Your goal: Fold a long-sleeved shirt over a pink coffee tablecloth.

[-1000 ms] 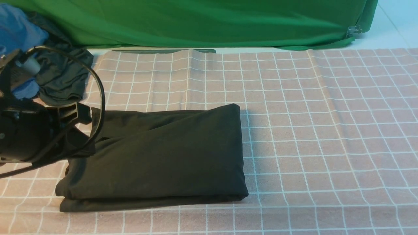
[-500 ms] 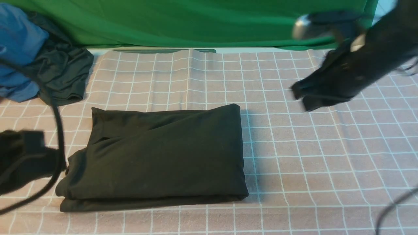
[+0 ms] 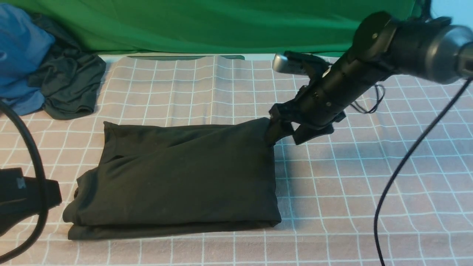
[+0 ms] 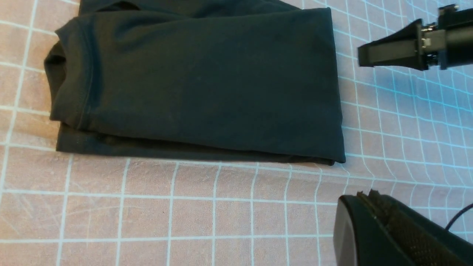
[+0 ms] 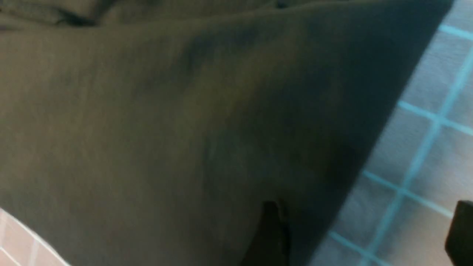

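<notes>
At far left, high over the pink coffee tablecloth (image 3: 369,177), the left gripper (image 3: 55,194) has its fingers together, holding nothing, just beside the long-sleeved shirt (image 3: 177,177). That shirt lies folded mid-cloth. At its far right corner, the right gripper (image 3: 290,135) has its fingers (image 3: 275,133) spread wide, one just above the fabric, nothing clamped.

black shirt (image 3: 177,177) folded, on pink tablecloth (image 3: 369,177)
</notes>
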You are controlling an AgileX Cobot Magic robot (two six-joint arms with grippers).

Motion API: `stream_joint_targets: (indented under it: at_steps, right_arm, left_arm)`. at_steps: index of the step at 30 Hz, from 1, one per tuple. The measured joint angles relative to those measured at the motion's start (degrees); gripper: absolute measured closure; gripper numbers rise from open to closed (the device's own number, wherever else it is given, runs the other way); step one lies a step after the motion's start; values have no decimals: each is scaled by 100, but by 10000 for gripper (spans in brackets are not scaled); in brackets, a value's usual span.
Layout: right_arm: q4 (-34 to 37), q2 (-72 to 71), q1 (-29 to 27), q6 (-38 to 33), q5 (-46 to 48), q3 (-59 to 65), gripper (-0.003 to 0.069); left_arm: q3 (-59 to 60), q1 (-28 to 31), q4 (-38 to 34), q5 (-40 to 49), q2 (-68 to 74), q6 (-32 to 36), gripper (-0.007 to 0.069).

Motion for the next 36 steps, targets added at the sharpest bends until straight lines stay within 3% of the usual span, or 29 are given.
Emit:
stream_joint_targets:
  at_steps: [7,14,16,20,27,36]
  right_arm:
    - [371,509,29,0,-75,-74,66]
    - [398,590,273,-100,-228,-122,188]
    - [398,653,375,-172,-304,-122,279]
    - [400,683,404,-189,-385,-122,529]
    - [316,552,137,-171,-82,-129,542]
    - [-486,270,-372,-9,495,-184,541]
  left_arm:
    - [5,0,128,-5,-4,0,611]
    - [5,0,411,-22,-4,0,611]
    - [5,0,420,-22,-4,0,611]
    - [5,0,429,-22,-4,6,611]
    - [16,0,429,-17,-6,-5,611]
    - [22,0,412,-107,-6,-5,611]
